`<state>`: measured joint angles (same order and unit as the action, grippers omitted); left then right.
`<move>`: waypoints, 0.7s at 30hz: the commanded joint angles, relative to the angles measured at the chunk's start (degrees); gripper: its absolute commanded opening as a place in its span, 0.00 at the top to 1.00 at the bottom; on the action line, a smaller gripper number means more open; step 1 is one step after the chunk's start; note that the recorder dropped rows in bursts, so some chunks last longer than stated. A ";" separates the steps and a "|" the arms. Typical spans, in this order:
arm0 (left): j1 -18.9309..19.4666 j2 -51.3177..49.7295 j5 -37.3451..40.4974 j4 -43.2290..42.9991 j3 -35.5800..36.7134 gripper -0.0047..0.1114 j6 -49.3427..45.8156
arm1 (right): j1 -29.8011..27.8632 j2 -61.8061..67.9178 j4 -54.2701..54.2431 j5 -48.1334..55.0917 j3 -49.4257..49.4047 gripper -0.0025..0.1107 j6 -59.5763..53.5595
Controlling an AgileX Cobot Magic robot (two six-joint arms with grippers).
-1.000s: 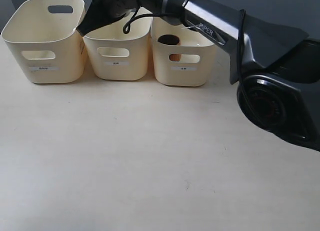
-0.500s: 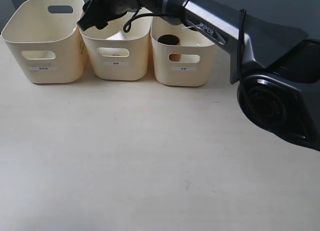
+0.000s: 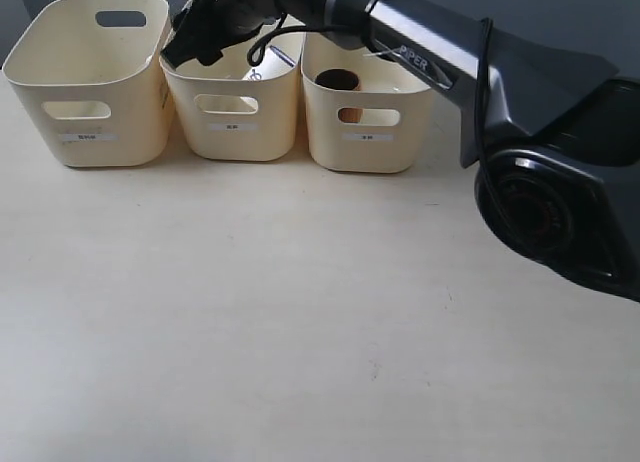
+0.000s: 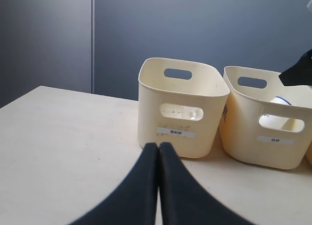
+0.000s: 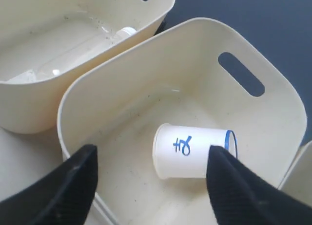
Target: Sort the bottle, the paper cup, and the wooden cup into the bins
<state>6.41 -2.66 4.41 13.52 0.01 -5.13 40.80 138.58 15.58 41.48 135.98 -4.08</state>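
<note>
Three cream bins stand in a row at the back. The clear bottle (image 5: pixel 73 54) with its white cap lies in the left bin (image 3: pixel 90 82). The white paper cup (image 5: pixel 192 152) lies on its side on the floor of the middle bin (image 3: pixel 232 117). In the right bin (image 3: pixel 365 132) sits the brown wooden cup (image 3: pixel 338 79). My right gripper (image 5: pixel 151 159) hovers open over the middle bin, its fingers either side of the paper cup but above it and holding nothing. My left gripper (image 4: pixel 158 146) is shut and empty, low over the table in front of the left bin (image 4: pixel 180 108).
The right arm (image 3: pixel 440 67) reaches across from the right, passing over the right bin. A light wooden table (image 3: pixel 300 312) spreads out in front of the bins. A dark wall stands behind them.
The right gripper has stayed over the middle bin and shifted slightly right. The paper cup now shows lying inside that bin.
</note>
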 commanded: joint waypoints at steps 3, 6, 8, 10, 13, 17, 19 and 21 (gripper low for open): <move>-0.25 0.24 -0.10 -0.54 -0.01 0.96 0.06 | -0.04 -3.39 -0.24 2.83 0.29 0.49 0.05; -0.25 0.24 -0.10 -0.54 -0.01 0.96 0.06 | 0.46 -5.39 -0.90 3.96 0.29 0.49 -0.23; -0.25 0.24 -0.10 -0.54 -0.01 0.96 0.06 | 0.60 -6.60 -0.90 5.28 0.29 0.49 -0.46; -0.25 0.24 -0.10 -0.54 -0.01 0.96 0.06 | 0.89 -7.88 -0.90 6.58 0.29 0.49 -1.21; -0.25 0.24 -0.10 -0.54 -0.01 0.96 0.06 | 1.20 -9.63 -1.08 9.21 0.29 0.50 -2.64; -0.25 0.24 -0.10 -0.54 -0.01 0.96 0.06 | 1.61 -12.09 -2.47 12.33 0.29 0.62 -5.40; -0.25 0.24 -0.10 -0.54 -0.01 0.96 0.06 | 1.61 -13.49 -4.56 13.48 0.29 0.66 -7.15; -0.25 0.24 -0.10 -0.54 -0.01 0.96 0.06 | 1.61 -14.80 -5.70 14.60 0.29 0.66 -7.96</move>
<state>6.41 -2.66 4.55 13.15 0.01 -5.13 42.30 126.10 11.60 54.28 135.98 -10.27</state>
